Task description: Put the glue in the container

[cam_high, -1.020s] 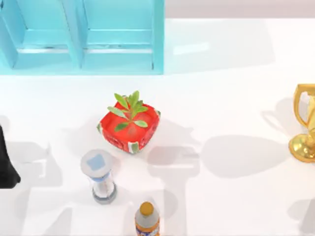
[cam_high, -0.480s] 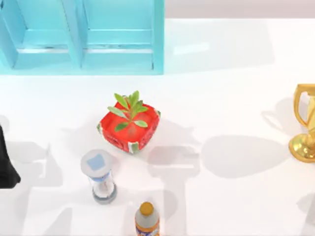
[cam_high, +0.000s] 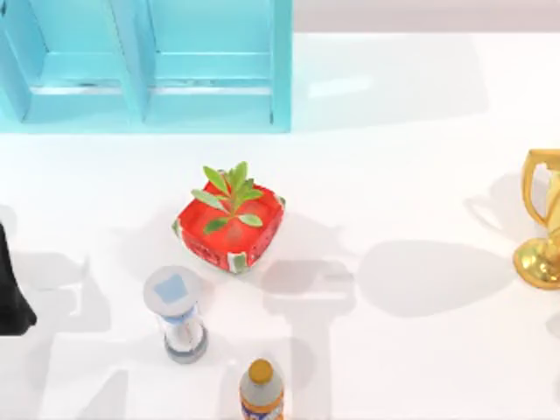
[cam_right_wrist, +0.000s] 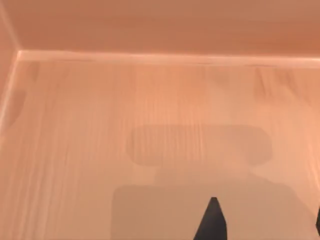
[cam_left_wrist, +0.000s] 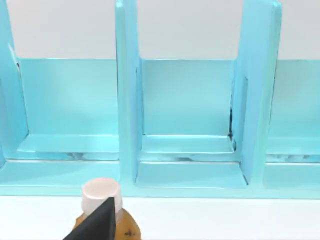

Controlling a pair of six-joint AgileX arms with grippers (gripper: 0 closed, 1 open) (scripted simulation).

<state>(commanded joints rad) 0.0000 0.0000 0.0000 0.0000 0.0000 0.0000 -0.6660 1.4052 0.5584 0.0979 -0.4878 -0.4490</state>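
Overhead, left arm [cam_high: 10, 293] sits parked at frame's left edge. Right gripper [cam_right_wrist: 265, 225] hangs spread, gripping nothing, over the wooden container [cam_right_wrist: 150, 100] floor. Where the glue lies relative to it: cannot tell.

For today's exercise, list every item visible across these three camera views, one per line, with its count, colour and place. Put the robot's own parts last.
Shelf unit: one, light blue, table's far left.
Potted plant: one, red pot with green leaves, centre.
Hourglass: one, grey-blue ends, near left of centre.
Bottle: one, orange cap, near edge.
Trophy: one, gold, right edge.
White-capped brown object: one, left wrist view, before the shelves.
Wooden surface: tan, right wrist view.
Left arm: black, left edge.
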